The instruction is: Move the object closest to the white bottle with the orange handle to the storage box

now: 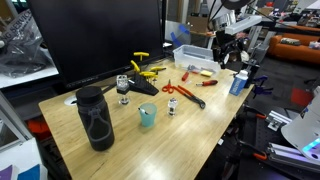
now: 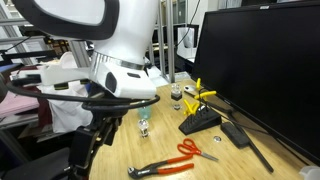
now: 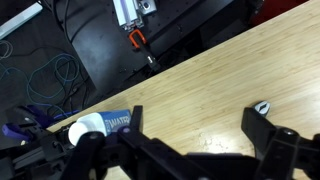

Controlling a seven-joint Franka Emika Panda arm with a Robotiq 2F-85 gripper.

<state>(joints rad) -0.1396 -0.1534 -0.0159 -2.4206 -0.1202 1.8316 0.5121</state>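
The white bottle [image 1: 238, 82] with a blue label stands upright near the table's right edge; it also shows in an exterior view [image 2: 143, 122] and at the lower left of the wrist view [image 3: 90, 126]. My gripper [image 1: 226, 48] hangs above the table, behind the bottle and beside the storage box [image 1: 186, 56], a clear bin at the back. In the wrist view the jaws [image 3: 197, 128] are open and empty over bare wood. Orange-handled scissors [image 1: 176, 90] [image 2: 190, 150] and red-handled pliers [image 1: 196, 100] [image 2: 155, 169] lie left of the bottle. A metal tool tip [image 3: 262, 107] shows by the right finger.
A large black bottle [image 1: 95, 118] and a teal cup [image 1: 147, 115] stand at the front. Yellow-handled tools [image 1: 143, 68] and a black stand [image 2: 200, 121] sit near a big monitor [image 1: 100, 35]. Cables and gear [image 3: 60, 70] lie below the table edge.
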